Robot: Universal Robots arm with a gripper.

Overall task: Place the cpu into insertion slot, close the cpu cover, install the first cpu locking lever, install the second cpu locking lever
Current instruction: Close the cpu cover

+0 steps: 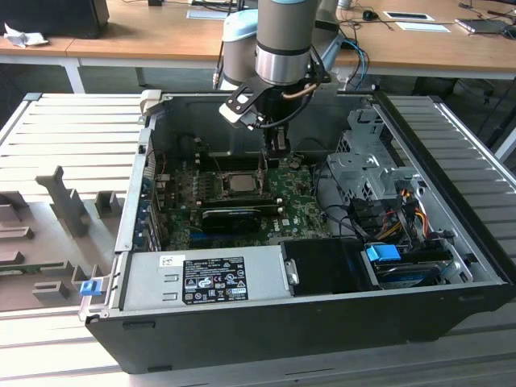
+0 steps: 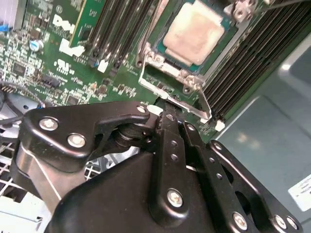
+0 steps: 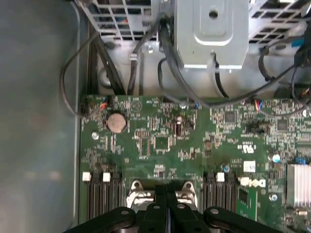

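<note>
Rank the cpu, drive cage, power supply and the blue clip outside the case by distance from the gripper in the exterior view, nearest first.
From the gripper:
1. cpu, in its socket, just to the exterior view's left.
2. drive cage, to the exterior view's right.
3. power supply, along the case's near wall.
4. blue clip, outside the case, at the exterior view's far left.

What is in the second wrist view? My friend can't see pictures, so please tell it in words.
A black gripper, its fingers pressed together, reaches to the edge of the metal cpu cover on a green motherboard. The pale silver cpu lies uncovered in its socket, with dark memory slots on both sides.
</note>
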